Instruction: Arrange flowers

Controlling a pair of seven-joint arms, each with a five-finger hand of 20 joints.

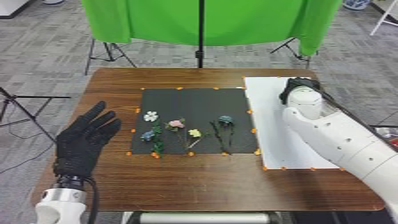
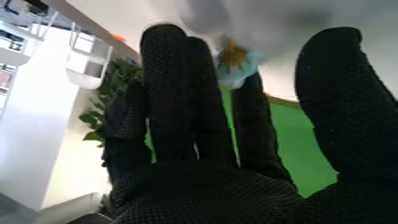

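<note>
Where wooden table [image 1: 178, 187] stands | green cloth [image 1: 151, 22] beyond | left robot hand [image 1: 84, 140] uncurled | right robot hand [image 1: 297, 84] curling

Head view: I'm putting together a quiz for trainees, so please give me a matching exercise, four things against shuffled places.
1. left hand
2. right hand
3. white flower
4. yellow flower

A. near the black sheet's left edge
B. at the white sheet's far end
C. just right of the pink flower
D. left of the black sheet

Pairs: 1-D, 2-B, 3-A, 4-C
</note>
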